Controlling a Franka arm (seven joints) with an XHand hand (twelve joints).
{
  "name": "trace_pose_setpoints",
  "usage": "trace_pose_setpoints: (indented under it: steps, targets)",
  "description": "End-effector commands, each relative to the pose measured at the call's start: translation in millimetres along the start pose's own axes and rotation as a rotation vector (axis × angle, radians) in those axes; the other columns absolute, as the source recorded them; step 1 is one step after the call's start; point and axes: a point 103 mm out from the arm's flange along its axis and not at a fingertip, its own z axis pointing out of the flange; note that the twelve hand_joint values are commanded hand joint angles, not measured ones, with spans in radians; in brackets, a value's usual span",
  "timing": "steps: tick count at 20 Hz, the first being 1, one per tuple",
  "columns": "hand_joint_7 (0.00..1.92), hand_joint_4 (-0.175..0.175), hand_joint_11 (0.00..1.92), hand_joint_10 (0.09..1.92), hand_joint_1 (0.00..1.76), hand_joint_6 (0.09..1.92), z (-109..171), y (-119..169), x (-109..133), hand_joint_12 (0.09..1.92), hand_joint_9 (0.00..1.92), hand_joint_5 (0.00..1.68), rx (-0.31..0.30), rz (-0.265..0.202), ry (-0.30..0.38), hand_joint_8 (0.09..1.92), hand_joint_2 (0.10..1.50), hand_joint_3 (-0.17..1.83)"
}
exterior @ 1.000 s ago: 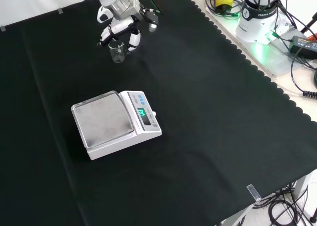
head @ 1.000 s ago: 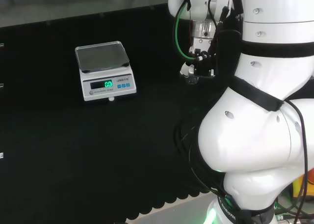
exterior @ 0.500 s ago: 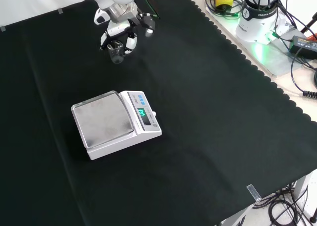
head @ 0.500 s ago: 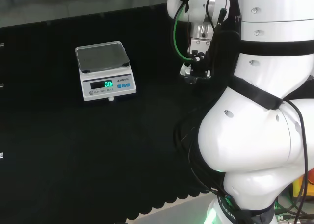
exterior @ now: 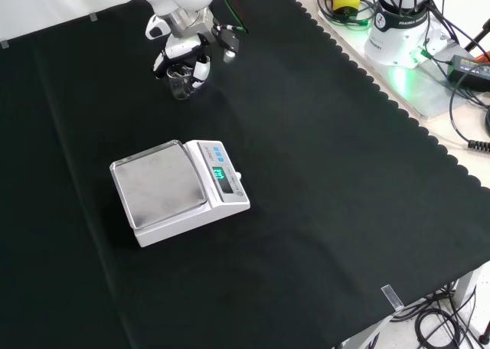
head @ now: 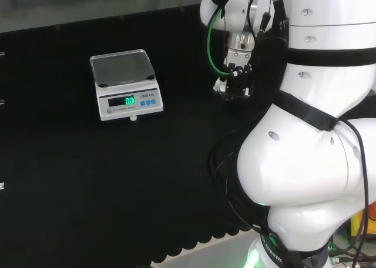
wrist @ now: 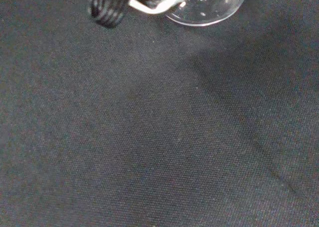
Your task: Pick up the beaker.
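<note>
A small clear glass beaker [exterior: 181,83] stands on the black cloth at the far end of the bench in the front view. The hand [exterior: 184,52] is right above it, and its curled fingers [exterior: 200,68] reach down on both sides of the glass. The thumb [exterior: 229,50] sticks out to the right, away from the beaker. Seen from the head view, the hand [head: 237,81] hangs low beside the arm's white links, which hide the beaker. In the wrist view the beaker's round base [wrist: 204,8] rests on the cloth with a black ribbed fingertip [wrist: 106,8] next to it.
A white scale [exterior: 180,190] with a steel pan and a lit green display stands in the middle of the cloth, nearer the camera than the beaker; in the head view the scale [head: 125,84] is left of the hand. The arm's base [exterior: 403,24] and cables lie beyond the cloth's scalloped edge.
The hand has come down and shifted slightly left in the front view, and its fingers have drawn in around the beaker. The beaker and the scale have stayed put.
</note>
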Motion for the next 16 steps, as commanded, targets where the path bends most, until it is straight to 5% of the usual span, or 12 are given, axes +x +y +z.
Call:
trace_pose_setpoints:
  steps: [1, 4, 6, 16]
  targets:
    - [0.88, -0.175, 1.15, 1.22, 1.36, 1.08, -8.5, -5.9, 5.9, 1.30, 0.95, 0.58, -0.004, 0.000, 0.008, 1.35, 0.86, 0.63]
    - [0.75, -0.175, 1.17, 1.28, 1.33, 1.30, -16.0, -9.1, 7.0, 1.36, 0.91, 0.70, -0.005, 0.005, 0.032, 1.40, 1.11, 0.19]
    - [0.71, -0.175, 1.17, 1.30, 1.35, 1.33, -22.0, -13.2, 8.7, 1.38, 0.89, 0.72, -0.009, 0.003, 0.031, 1.41, 1.17, 0.07]
    - [0.75, -0.175, 1.18, 1.31, 1.26, 1.34, -56.6, -42.2, 24.2, 1.38, 0.96, 0.73, 0.014, -0.013, 0.038, 1.39, 1.21, 0.02]
